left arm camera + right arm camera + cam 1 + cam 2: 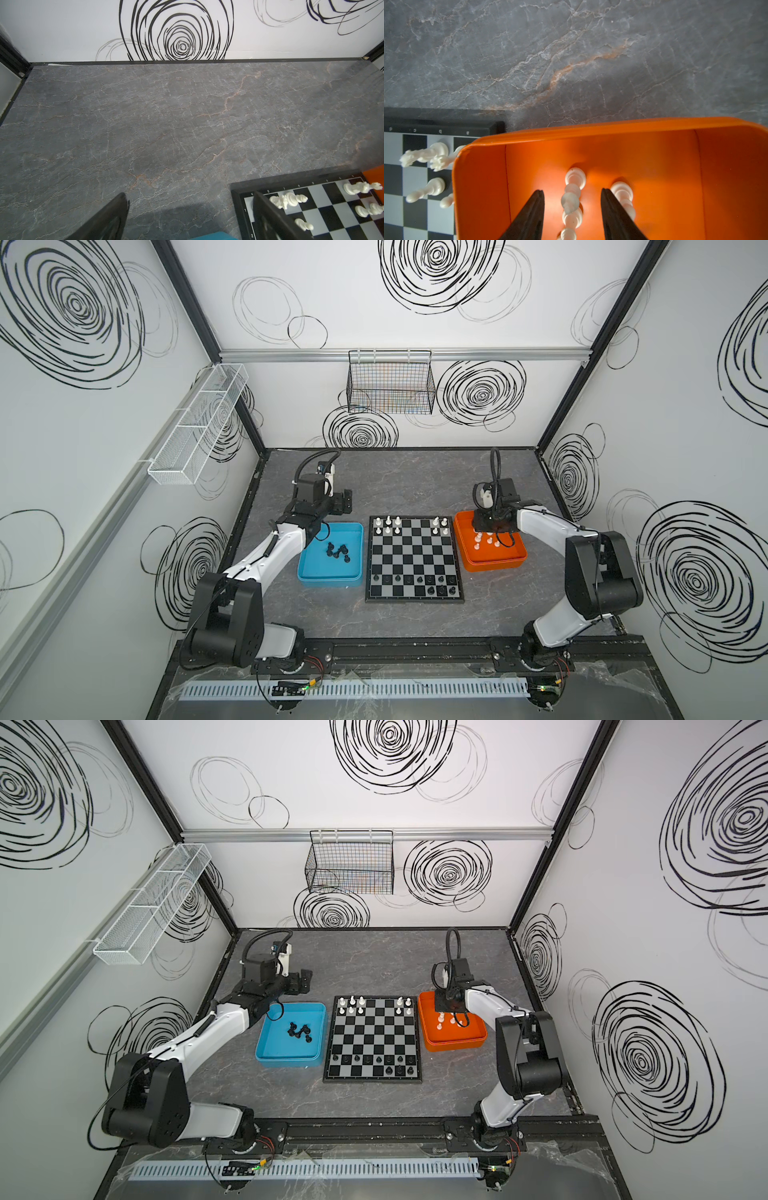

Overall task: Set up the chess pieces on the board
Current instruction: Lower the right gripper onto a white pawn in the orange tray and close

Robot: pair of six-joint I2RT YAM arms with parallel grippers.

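We are judging the job as roughly half done. Above the desk's far left part, the left gripper [344,502] is hanging wide open and empty, just beyond the blue tray [330,583], where a handful of black pieces [337,552] are waiting in a heap. At the desk's middle, the board [411,547] is carrying white pieces [388,520] only toward both ends of its far edge, the middle squares there being bare. Other black pieces [430,579] are standing along its near edge, the last row filled only toward the near right corner. The right gripper [572,190] is standing half open inside the orange tray [591,129], straddling one loose white piece [571,200] without gripping it, and several more are waiting beside it.
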